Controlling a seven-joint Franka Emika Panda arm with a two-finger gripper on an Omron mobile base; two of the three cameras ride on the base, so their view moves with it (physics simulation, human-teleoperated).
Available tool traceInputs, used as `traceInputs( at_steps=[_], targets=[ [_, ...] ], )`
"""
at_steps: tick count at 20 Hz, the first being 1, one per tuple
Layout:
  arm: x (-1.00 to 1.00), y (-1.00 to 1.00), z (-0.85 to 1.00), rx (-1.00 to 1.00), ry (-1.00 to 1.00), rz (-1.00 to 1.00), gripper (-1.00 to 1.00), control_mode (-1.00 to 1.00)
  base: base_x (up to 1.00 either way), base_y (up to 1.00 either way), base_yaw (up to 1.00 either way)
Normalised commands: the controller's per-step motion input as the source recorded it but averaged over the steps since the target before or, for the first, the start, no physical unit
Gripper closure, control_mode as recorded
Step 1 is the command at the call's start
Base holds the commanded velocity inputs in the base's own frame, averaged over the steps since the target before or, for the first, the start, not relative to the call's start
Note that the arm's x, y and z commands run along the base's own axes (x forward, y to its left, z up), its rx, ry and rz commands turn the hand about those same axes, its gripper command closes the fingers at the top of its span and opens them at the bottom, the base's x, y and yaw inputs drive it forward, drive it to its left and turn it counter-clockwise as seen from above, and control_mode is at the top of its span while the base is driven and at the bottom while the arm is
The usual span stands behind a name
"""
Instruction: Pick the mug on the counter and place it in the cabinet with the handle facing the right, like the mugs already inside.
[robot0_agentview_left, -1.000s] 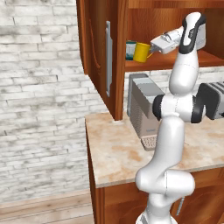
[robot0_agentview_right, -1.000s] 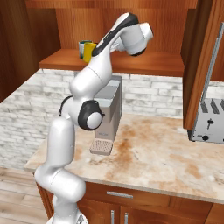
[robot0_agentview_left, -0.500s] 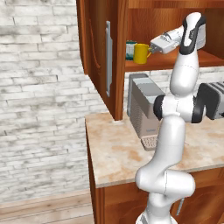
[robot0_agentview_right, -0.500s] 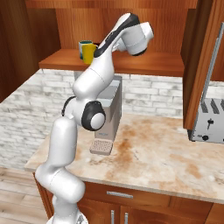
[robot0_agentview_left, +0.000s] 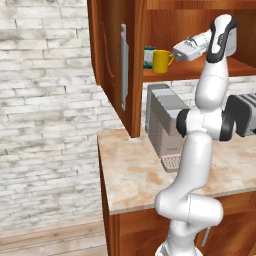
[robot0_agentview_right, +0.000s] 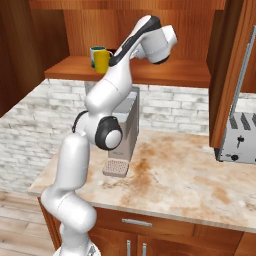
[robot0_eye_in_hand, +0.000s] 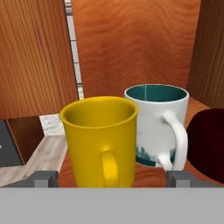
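**Yellow mug on the cabinet shelf**

I see the mug (robot0_eye_in_hand: 99, 141), plain bright yellow, upright on the shelf of the reddish-brown wall cabinet (robot0_agentview_left: 195, 71), near its left end. Its loop handle (robot0_eye_in_hand: 109, 169) faces my camera. The beige marbled counter (robot0_agentview_right: 170, 176) lies well below.

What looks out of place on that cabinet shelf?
The bright-yellow mug turns its loop handle toward the camera on the hand, while the teal-and-white mug behind it points its handle off to one side. Both stand upright.

Two-finger gripper (robot0_eye_in_hand: 107, 178): drawn back from bright-yellow loop-handled mug (robot0_agentview_left: 162, 61), now free on reddish-brown wall cabinet (robot0_agentview_left: 200, 70) shelf.
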Motion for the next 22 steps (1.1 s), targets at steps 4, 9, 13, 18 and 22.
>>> traceInputs(
  at_steps=[4, 9, 13, 18, 22],
  targets=[
    [0.00, -0.23, 0.00, 0.00, 0.03, -0.02, -1.00, -1.00, 0.00, 0.00, 0.00],
    [0.00, -0.04, 0.00, 0.00, 0.00, 0.00, -1.00, -1.00, 0.00, 0.00, 0.00],
    [-0.10, 0.00, 0.00, 0.00, 0.01, 0.00, -1.00, -1.00, 0.00, 0.00, 0.00],
    [-0.25, 0.00, -0.01, 0.00, 0.00, -0.02, -1.00, -1.00, 0.00, 0.00, 0.00],
    [-0.32, 0.04, 0.00, 0.00, 0.00, -0.03, -1.00, -1.00, 0.00, 0.00, 0.00]
  ],
)
